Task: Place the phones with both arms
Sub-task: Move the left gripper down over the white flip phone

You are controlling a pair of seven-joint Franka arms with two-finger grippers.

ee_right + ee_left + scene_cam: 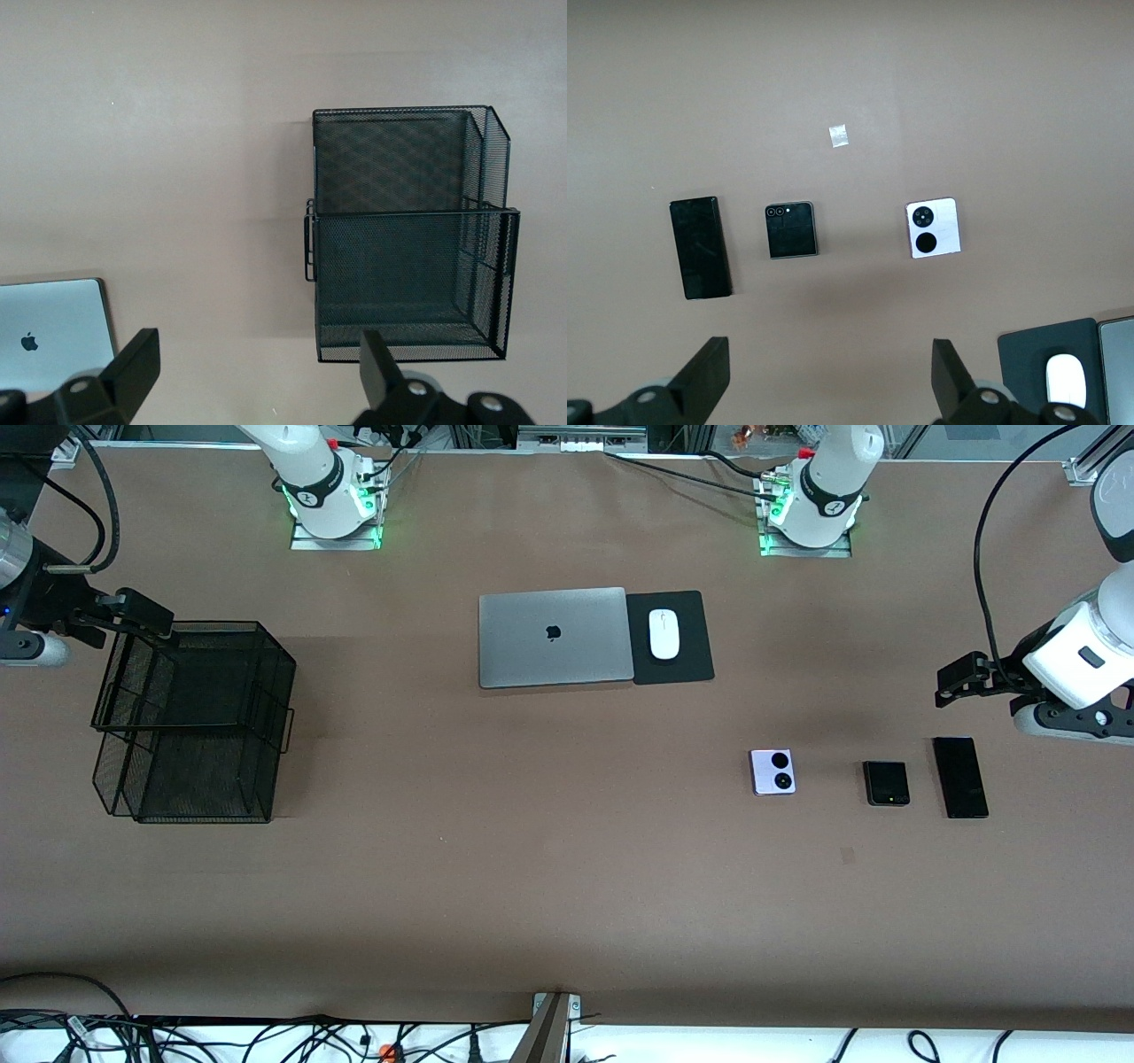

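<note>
Three phones lie in a row on the brown table toward the left arm's end: a lavender one with two black circles (772,771), a small squarish black one (886,783) and a long black slab (960,777). All three show in the left wrist view: lavender (931,227), small black (789,230), slab (700,247). My left gripper (961,677) hangs open and empty (830,354) above the table, close to the slab. My right gripper (133,611) is open and empty (257,350) over the edge of the mesh basket at the right arm's end.
A black wire-mesh two-tier basket (266,691) stands at the right arm's end, also in the right wrist view (496,177). A closed silver laptop (552,636) lies mid-table beside a white mouse (664,633) on a black pad (691,664). A small tape patch (847,856) lies nearer the front camera than the phones.
</note>
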